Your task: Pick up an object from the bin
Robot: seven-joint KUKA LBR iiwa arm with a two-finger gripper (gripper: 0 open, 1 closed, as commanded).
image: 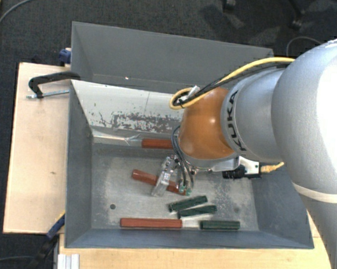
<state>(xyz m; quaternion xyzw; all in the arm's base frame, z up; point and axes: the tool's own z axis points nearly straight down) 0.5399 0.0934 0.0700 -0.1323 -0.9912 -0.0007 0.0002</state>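
My gripper (163, 186) is down low in the bin (78, 170), right at one end of a short red-brown stick (143, 176) lying mid-floor. Open or clenched? I can't tell from here. Two green sticks (187, 204) lie just beside it. I'd say centre across the red stick's width, keep off the green ones, and grip squarely before lifting.

The bin (75, 170) is grey, its back wall speckled dark. Inside it lie red-brown sticks (150, 223) and dark green sticks (220, 225). The arm's cover (207, 125) is orange.
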